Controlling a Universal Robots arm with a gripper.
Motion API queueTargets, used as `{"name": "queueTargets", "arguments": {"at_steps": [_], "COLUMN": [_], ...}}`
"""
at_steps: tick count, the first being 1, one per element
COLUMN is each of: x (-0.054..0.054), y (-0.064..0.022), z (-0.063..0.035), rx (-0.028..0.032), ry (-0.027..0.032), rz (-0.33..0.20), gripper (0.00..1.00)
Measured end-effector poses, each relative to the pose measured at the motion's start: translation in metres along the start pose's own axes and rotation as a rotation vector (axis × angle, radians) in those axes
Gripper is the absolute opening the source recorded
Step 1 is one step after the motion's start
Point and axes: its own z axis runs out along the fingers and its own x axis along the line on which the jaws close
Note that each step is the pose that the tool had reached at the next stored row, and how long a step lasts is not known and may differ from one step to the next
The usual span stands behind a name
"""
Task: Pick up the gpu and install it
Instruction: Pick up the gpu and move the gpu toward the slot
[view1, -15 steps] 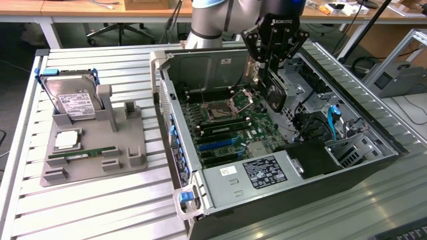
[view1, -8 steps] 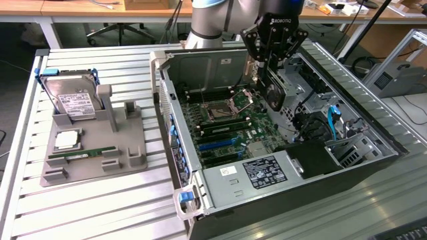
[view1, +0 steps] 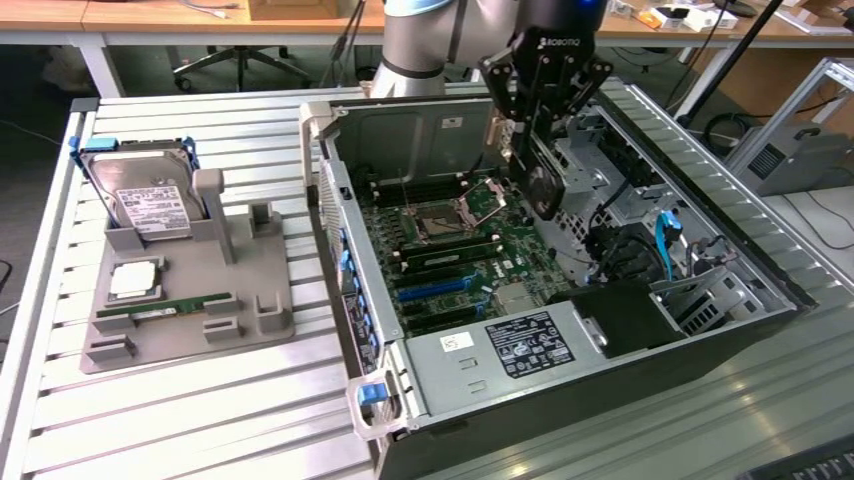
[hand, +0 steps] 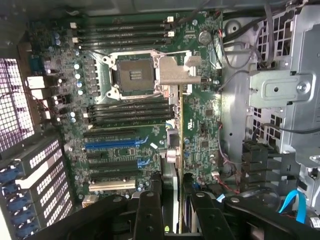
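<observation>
Half done, I judge: my end effector (view1: 531, 135) is gripping the gpu (view1: 541, 190) edge-down, and it is hanging above the motherboard (hand: 200, 125) inside the open case (view1: 400, 420) (not yet in any slot); seating is remaining.

Colours in front of you
You see a dark gpu (view1: 541, 187), a black claw (view1: 541, 130) with white lettering, a green motherboard (view1: 447, 250) with bright blue slots (hand: 112, 145), a grey tray (view1: 180, 285), a light blue cable (view1: 661, 240), and a white worktop (view1: 200, 420) ribbed in parallel stripes.
</observation>
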Motion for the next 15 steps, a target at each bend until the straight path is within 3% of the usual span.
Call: {"name": "queueTargets", "arguments": {"at_steps": [1,2,3,5,6,7,8,15], "x": [0.0,0.0,0.0,0.0,0.0001,0.0001,0.0002,0.0006], "y": [0.0,0.0,0.0,0.0,0.0,0.0,0.0002,0.0013], "z": [0.0001,0.0003,0.0004,0.0009,0.0012,0.0015,0.002,0.0092], "rx": [-0.0118,-0.0309,-0.0429,-0.0755,-0.0836,-0.0897,-0.0918,-0.0942], "ry": [0.001,0.0025,0.0034,0.0058,0.0064,0.0068,0.0068,0.0067], "rz": [0.0,0.001,0.001,0.002,0.002,0.002,0.002,-0.001], "gripper": [0.27,0.27,0.27,0.27,0.27,0.27,0.27,0.27]}}
